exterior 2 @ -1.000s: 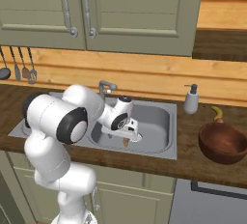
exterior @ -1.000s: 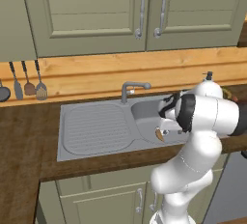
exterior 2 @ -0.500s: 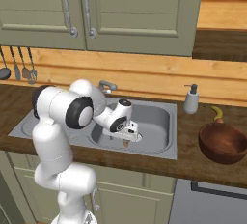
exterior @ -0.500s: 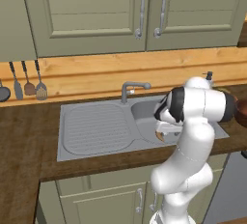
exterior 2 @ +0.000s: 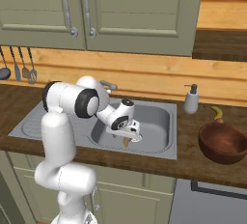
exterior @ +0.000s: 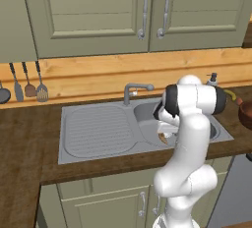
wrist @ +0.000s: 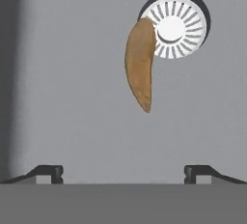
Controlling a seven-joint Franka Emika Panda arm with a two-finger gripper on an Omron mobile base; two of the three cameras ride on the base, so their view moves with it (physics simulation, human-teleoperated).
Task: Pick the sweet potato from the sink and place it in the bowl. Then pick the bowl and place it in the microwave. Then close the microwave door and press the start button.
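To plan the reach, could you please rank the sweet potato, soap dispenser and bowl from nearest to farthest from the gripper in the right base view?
1. Sweet potato, in the basin just under the gripper.
2. Soap dispenser, on the counter behind the sink's right end.
3. Bowl, far right on the counter.

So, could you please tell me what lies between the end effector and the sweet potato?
Nothing: in the hand view, bare grey sink floor separates the open end effector from the sweet potato, which lies by the drain.

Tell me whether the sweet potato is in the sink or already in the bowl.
In the sink. The sweet potato lies on the basin floor, one end overlapping the drain; the bowl sits apart on the counter.
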